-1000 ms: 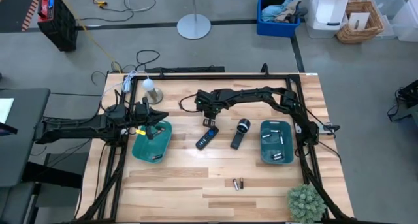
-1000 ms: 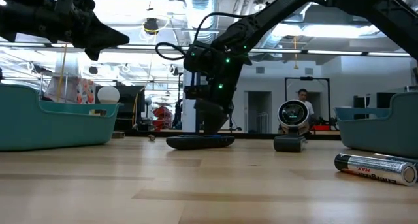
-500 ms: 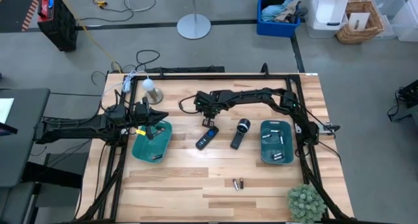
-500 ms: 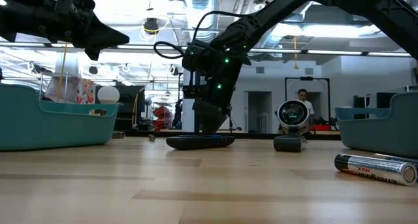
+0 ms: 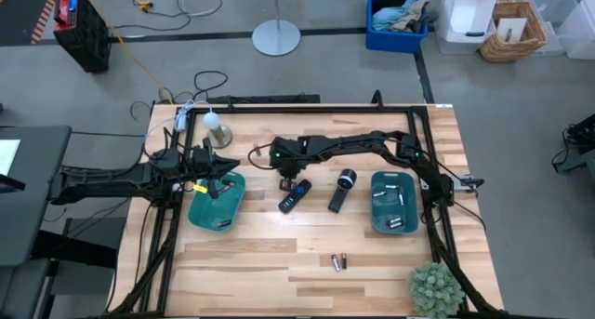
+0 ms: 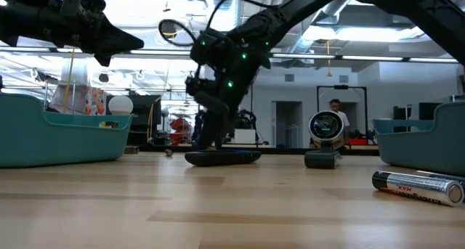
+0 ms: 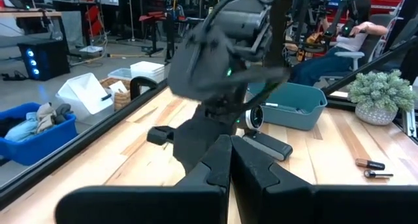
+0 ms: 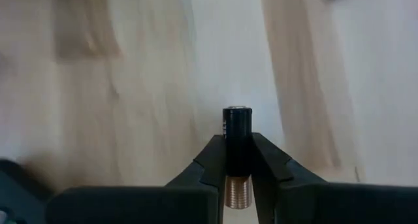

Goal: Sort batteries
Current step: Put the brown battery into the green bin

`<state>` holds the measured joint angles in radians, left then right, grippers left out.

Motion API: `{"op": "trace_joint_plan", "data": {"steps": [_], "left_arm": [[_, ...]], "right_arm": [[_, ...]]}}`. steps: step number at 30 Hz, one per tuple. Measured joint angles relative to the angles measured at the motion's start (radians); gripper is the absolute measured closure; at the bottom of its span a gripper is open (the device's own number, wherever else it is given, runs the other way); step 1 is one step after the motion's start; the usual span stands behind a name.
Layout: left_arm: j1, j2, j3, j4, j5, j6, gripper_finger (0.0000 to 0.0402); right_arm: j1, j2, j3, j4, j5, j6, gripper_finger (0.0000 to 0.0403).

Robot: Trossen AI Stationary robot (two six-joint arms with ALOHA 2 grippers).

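Note:
My right gripper (image 8: 238,165) hangs over the middle of the table, just beyond the black remote control (image 5: 294,198), and is shut on a small dark battery (image 8: 237,136). In the low view it (image 6: 205,138) slants down behind the remote. Two more batteries (image 5: 338,260) lie side by side on the wood near the front edge, and several lie in the right teal tray (image 5: 376,217). My left gripper (image 7: 230,164) is shut on nothing, level above the far rim of the left teal tray (image 5: 199,212). My right gripper pinches the battery's dark body (image 8: 237,152) between its two fingers (image 8: 214,160), which run along the battery. The dark end sticks out past the fingertips and the copper-coloured end (image 8: 238,191) sits back between them. The fingers slant down from above; the battery shows above the wood.
A black flashlight (image 5: 341,191) lies right of the remote. A light bulb (image 5: 217,130) stands at the far left and a small green plant (image 5: 435,286) at the near right corner. Bare wood lies along the front between the trays.
My right gripper has swung a little toward the table's left edge and risen slightly, tipping so that it slants more. The remote, flashlight and loose batteries have stayed where they were.

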<state>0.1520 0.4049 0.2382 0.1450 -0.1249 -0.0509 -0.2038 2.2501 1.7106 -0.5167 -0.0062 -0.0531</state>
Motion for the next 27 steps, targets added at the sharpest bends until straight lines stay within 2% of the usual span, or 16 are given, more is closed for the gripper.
{"op": "trace_joint_plan", "data": {"steps": [6,8,13,24,27], "left_arm": [[0.0,0.0,0.0,0.0,-0.014,0.002,0.0398],[0.0,0.0,0.0,0.0,-0.03,0.002,0.0398],[0.0,-0.015,0.0,0.0,-0.066,0.002,0.0398],[0.0,-0.143,0.001,-0.007,-0.07,-0.003,0.0398],[0.0,-0.163,0.001,-0.007,-0.068,-0.008,0.0398]], "right_arm": [[0.032,-0.001,0.045,0.043,-0.033,0.002,0.0343],[0.046,-0.001,0.061,0.067,-0.073,0.004,0.0343],[0.094,-0.003,0.069,0.24,-0.171,0.043,0.0343],[0.17,-0.003,0.07,0.607,-0.179,0.069,0.0343],[0.17,-0.003,0.07,0.657,-0.166,0.083,0.0343]]}}
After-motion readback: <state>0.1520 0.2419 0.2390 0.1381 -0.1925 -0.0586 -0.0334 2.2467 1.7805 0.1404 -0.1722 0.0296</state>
